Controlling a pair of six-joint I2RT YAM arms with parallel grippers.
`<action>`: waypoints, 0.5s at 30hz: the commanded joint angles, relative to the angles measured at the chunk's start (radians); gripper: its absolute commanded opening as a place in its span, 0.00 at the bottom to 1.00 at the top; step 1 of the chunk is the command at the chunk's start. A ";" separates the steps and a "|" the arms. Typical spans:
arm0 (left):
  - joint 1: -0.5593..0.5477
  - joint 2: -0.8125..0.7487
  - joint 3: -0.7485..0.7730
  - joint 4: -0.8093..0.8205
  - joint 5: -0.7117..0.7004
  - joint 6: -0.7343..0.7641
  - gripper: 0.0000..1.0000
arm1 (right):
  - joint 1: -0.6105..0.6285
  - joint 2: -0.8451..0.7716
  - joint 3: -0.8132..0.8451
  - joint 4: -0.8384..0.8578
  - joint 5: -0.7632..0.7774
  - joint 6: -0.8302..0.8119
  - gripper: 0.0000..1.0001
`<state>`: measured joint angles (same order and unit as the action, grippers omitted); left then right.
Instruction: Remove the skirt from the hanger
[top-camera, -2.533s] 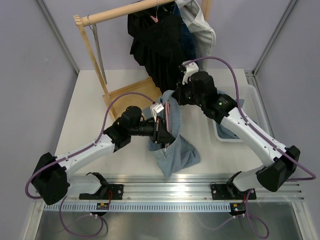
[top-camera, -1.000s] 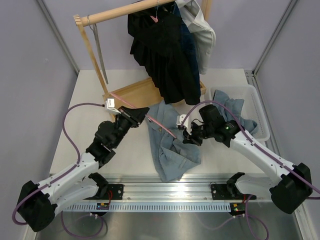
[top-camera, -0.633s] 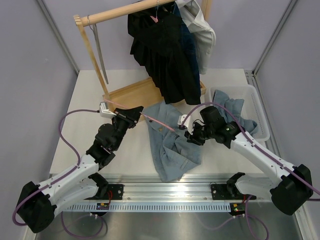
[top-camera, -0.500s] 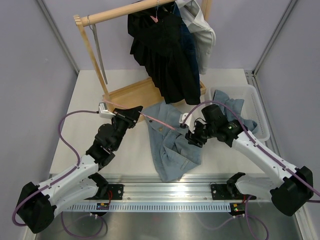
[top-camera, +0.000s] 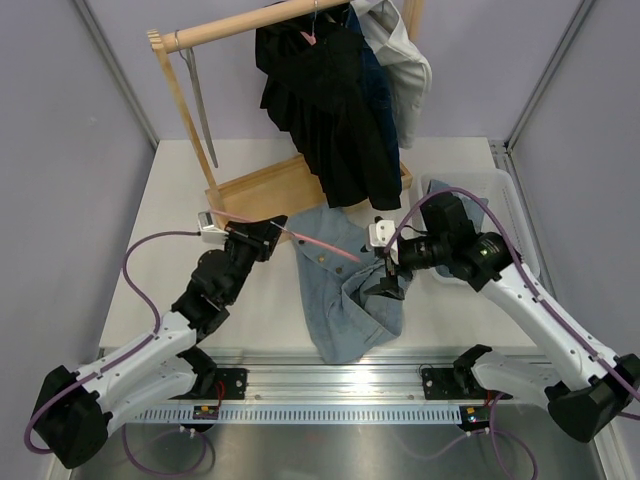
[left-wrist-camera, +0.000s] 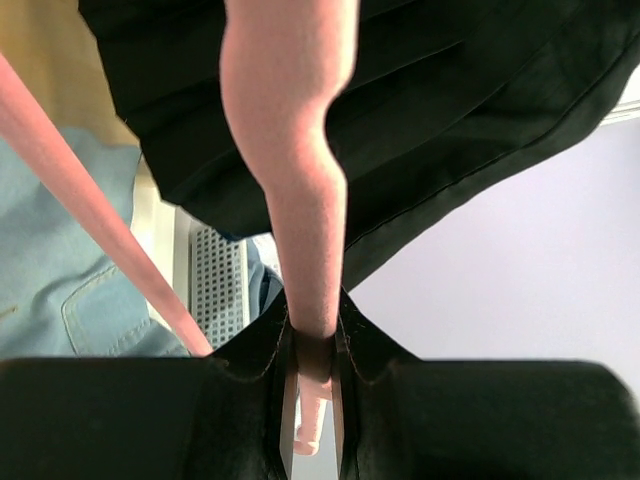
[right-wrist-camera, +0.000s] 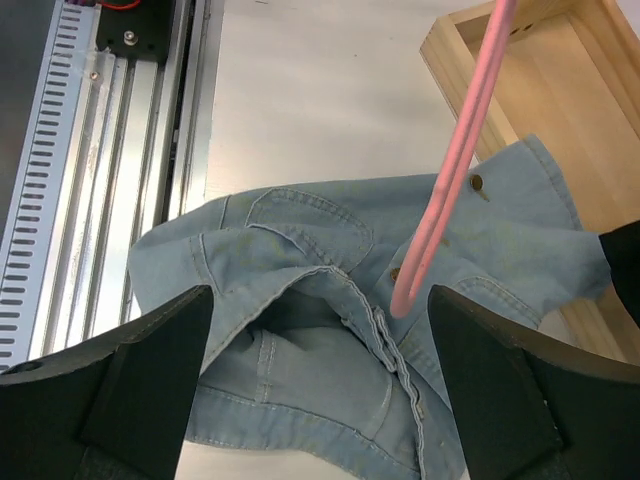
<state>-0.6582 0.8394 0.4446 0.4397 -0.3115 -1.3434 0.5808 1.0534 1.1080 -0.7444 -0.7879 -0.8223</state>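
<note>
Light-blue denim skirt (top-camera: 345, 300): one
Pink plastic hanger (top-camera: 325, 246): one
White plastic basket (top-camera: 480, 175): one
Wooden clothes rack (top-camera: 250, 24): one

Dark garments (top-camera: 330, 110) and a pale shirt (top-camera: 402, 62) are hung from a wooden rail (top-camera: 250, 22) at the far side of the worktop (top-camera: 180, 200). A wooden base box (top-camera: 265, 190) is set beneath them, and a white basket (top-camera: 465, 176) is placed to its right.

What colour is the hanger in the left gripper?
Pink; the hanger shows best in the left wrist view.

The tool (right-wrist-camera: 320, 330) hangs spread over the denim skirt (right-wrist-camera: 290, 250), pink hanger (right-wrist-camera: 455, 170) crossing it
</note>
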 joint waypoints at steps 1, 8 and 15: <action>0.003 -0.029 -0.023 0.025 0.006 -0.082 0.00 | 0.002 0.030 -0.007 0.121 -0.067 0.047 0.95; 0.003 -0.023 -0.044 0.039 0.002 -0.143 0.00 | 0.043 0.048 -0.076 0.358 0.128 0.267 0.92; 0.003 0.010 -0.044 0.079 -0.017 -0.195 0.00 | 0.093 0.074 -0.137 0.480 0.326 0.319 0.87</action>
<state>-0.6582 0.8337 0.3988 0.4213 -0.3103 -1.4925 0.6491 1.1149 0.9928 -0.3908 -0.6086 -0.5549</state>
